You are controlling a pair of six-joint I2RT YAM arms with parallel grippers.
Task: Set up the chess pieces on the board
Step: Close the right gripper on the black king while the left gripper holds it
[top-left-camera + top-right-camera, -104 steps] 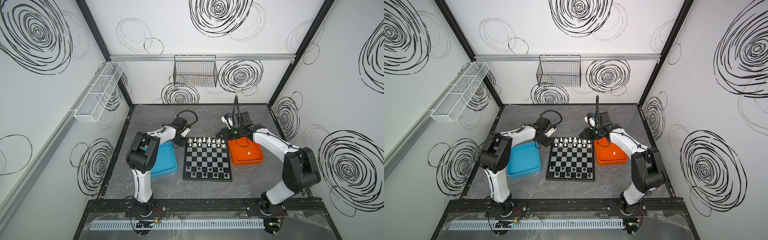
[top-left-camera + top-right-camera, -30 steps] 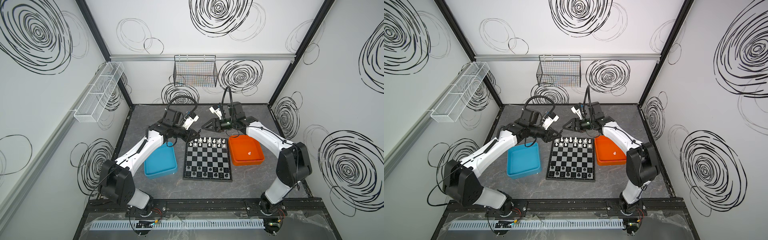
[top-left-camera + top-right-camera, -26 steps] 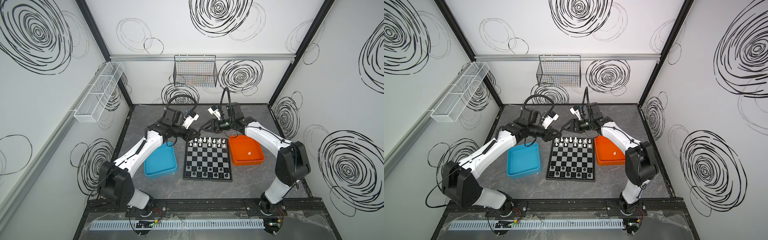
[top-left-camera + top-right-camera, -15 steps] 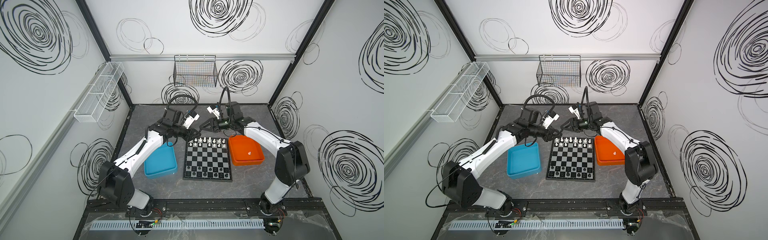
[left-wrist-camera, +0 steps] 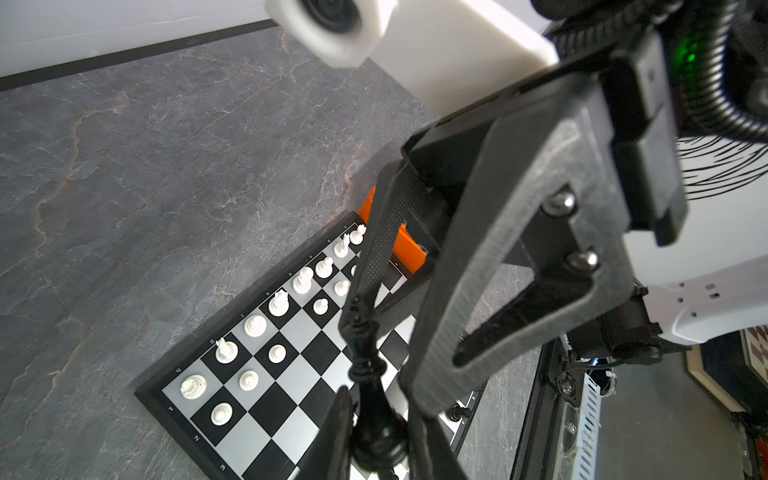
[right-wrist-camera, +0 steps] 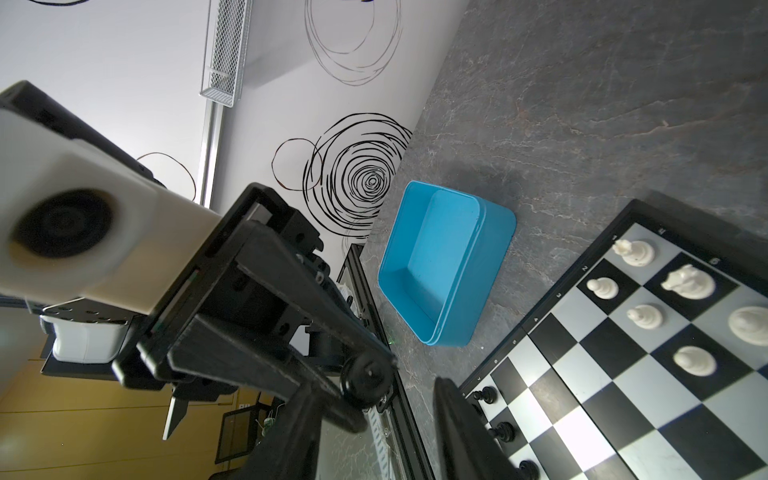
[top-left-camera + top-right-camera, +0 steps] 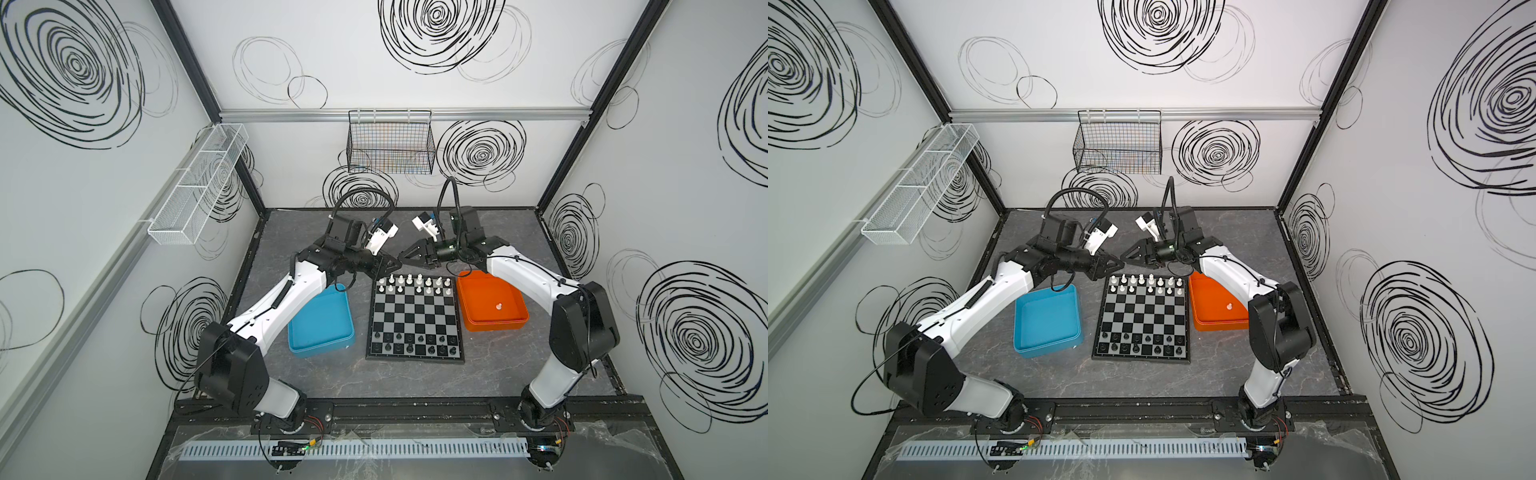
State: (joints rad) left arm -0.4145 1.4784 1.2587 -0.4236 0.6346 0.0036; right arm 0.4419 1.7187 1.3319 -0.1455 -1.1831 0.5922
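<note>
Enclosure: white walls with black swirl drawings; black wire basket (image 7: pixel 390 145) on the back wall, white mesh shelf (image 7: pixel 195 187) on the left wall.
Counter (image 7: pixel 415 395): dark grey, marbled; carries the board and two trays.
Board (image 7: pixel 415 316): black and grey checks, lying flat mid-counter between the trays.
White pieces (image 7: pixel 409 282): upright on the board's two far rows.
Black pieces (image 7: pixel 411 345): upright on the two near rows.
Blue tray (image 7: pixel 320 320): just left of the board.
Orange tray (image 7: pixel 490 328): just right of the board; holds a lone white piece (image 7: pixel 499 307).
Black chessman (image 5: pixel 370 374): aloft beyond the board's far left corner, between the two grippers; base toward the left one, head toward the right one.
Left gripper (image 7: pixel 390 263): jaws closed narrowly on the chessman's base.
Right gripper (image 7: pixel 403 258): tip to tip with the left one; jaws partly open, straddling the chessman's head. In the left wrist view one finger appears to touch it and the other stands clear.
</note>
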